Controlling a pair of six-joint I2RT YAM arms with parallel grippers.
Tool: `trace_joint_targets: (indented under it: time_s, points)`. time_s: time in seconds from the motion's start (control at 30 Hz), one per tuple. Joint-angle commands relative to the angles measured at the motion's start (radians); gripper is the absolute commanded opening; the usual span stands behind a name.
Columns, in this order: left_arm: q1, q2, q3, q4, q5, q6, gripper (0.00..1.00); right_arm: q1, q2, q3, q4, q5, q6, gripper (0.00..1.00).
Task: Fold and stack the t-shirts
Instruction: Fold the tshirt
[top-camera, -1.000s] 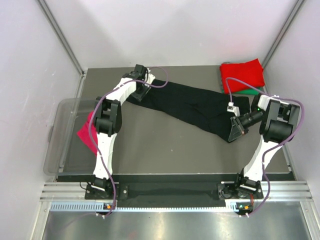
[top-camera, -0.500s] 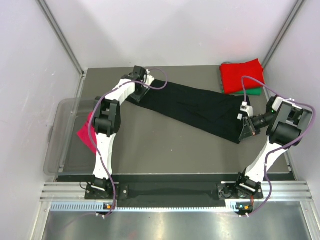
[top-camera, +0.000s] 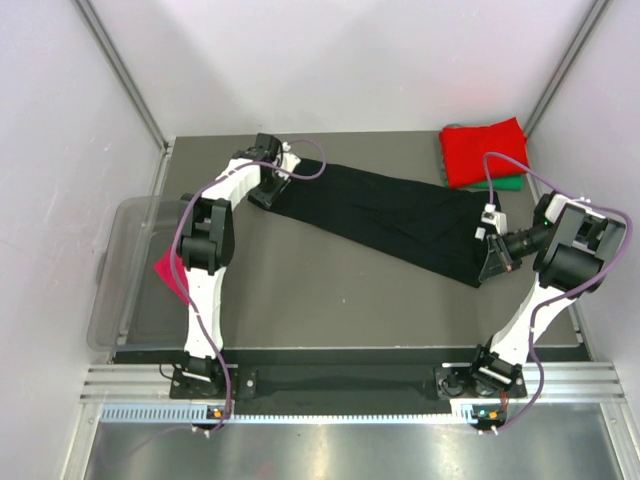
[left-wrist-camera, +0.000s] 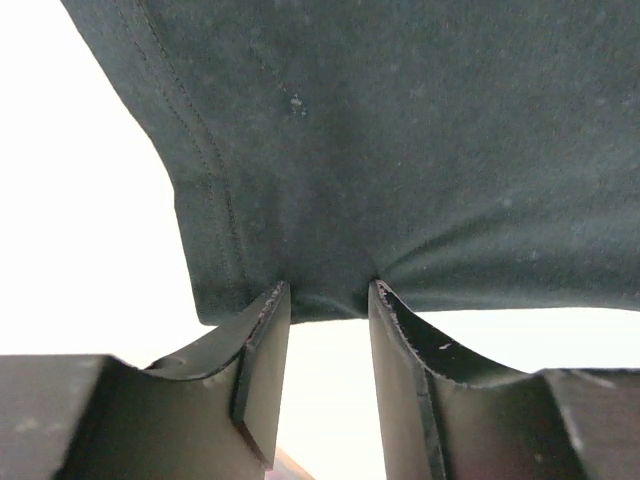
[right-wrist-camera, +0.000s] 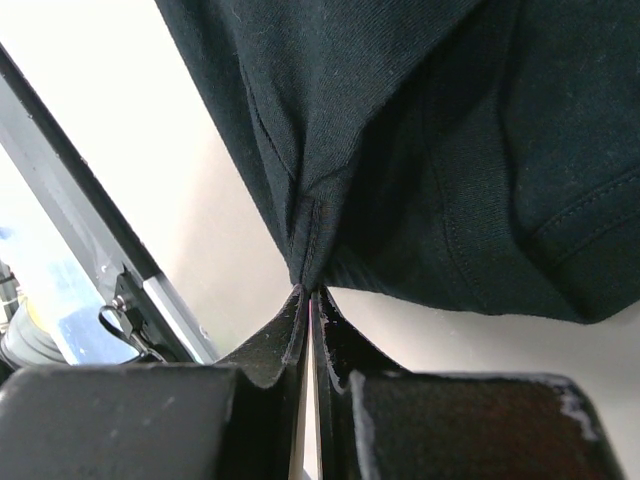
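Note:
The black t-shirt (top-camera: 390, 215) is stretched in a long band across the table between my two grippers. My left gripper (top-camera: 262, 190) is at its far-left end. In the left wrist view its jaws (left-wrist-camera: 325, 290) stand apart, with the shirt's hem (left-wrist-camera: 400, 150) bunched between the tips. My right gripper (top-camera: 487, 262) is at the near-right end. There it (right-wrist-camera: 310, 290) is shut tight on a pinched fold of the black cloth (right-wrist-camera: 430, 150). A folded red t-shirt (top-camera: 485, 150) lies on a green one (top-camera: 505, 183) at the back right corner. A magenta t-shirt (top-camera: 168, 270) lies in the bin.
A clear plastic bin (top-camera: 120, 280) sits off the table's left edge beside the left arm. The folded stack is close behind the right arm's cable. Pale walls close in the table at the back and sides.
The right gripper pulled its end of the black shirt rightward. The left gripper shifted slightly left. The shirt now lies longer and flatter between them.

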Motion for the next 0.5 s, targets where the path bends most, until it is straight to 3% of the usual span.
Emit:
trace_joint_targets:
  time_s: [0.0,0.2,0.47]
  points:
    - [0.014,-0.058,-0.034,-0.065,-0.015,-0.005,0.42,-0.025,-0.033,0.001,-0.119,0.012,-0.042,0.01]
    - [0.014,-0.141,-0.085,-0.062,0.083,0.054,0.48,-0.025,-0.039,-0.01,-0.128,0.001,-0.056,0.03]
    - [0.014,-0.135,-0.082,-0.069,0.071,0.125,0.58,-0.025,-0.032,-0.004,-0.138,-0.024,-0.065,0.04]
